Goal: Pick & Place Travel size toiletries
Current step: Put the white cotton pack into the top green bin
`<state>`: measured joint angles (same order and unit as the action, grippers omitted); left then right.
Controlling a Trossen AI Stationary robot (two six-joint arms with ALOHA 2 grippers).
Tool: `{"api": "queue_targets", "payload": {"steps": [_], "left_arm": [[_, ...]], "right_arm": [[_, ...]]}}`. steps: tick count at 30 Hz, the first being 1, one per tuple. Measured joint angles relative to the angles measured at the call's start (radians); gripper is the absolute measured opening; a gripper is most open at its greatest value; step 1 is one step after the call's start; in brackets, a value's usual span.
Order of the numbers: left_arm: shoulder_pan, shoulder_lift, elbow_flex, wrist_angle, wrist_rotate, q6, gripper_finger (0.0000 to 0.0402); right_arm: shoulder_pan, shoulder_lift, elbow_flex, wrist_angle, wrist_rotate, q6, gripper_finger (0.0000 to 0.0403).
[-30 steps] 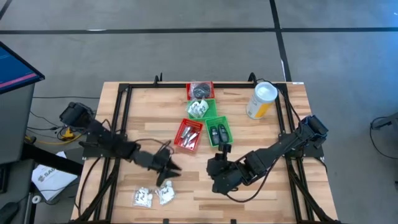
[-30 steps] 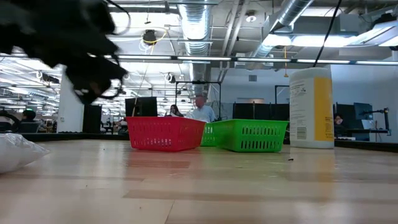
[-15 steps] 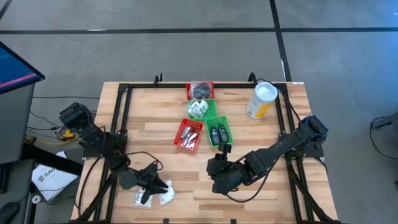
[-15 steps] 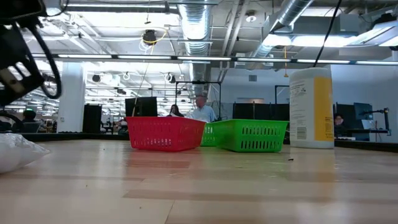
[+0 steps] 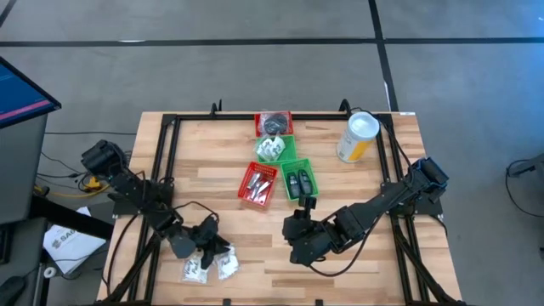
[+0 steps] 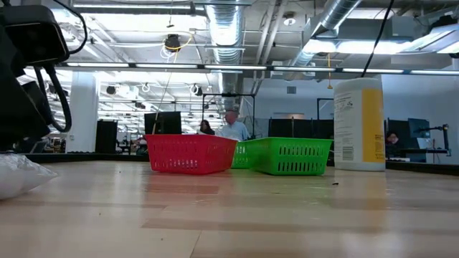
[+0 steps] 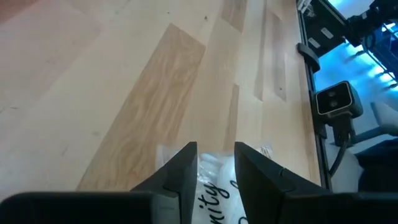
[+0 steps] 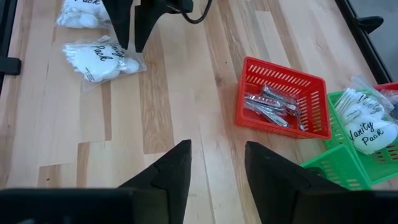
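Left tool (image 5: 206,259) dropped lower — two packets (image 5: 195,270).

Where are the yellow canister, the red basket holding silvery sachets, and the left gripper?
yellow canister (image 5: 358,138): high view, on its side.
red basket (image 8: 314,109): right wrist view, on its rim.
left gripper (image 5: 204,260): high view, between its fingertips.

- Even, bright overhead light covers the wooden table (image 5: 204,170); shadows beneath the arms stay soft and faint.
- Behind the red basket (image 6: 191,153), ceiling strip lights glare white across the room.
- At table height, the near tabletop blurs, as does the dark arm (image 6: 25,79) at frame edge.
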<state>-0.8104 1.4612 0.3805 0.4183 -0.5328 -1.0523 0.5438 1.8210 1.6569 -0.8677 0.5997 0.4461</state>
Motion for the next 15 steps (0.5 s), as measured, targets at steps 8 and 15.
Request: {"api": "queue_targets", "payload": {"steps": [8,15], "left_arm": [[0.000,0.000,0.000,-0.075,0.025,-0.029,0.0098],[0.000,0.000,0.000,-0.085,0.034,-0.033,0.0098]], "right_arm": [[-0.001,0.000,0.000,0.000,0.000,0.000,0.0137],[-0.001,0.000,0.000,0.000,0.000,0.000,0.0135]]}}
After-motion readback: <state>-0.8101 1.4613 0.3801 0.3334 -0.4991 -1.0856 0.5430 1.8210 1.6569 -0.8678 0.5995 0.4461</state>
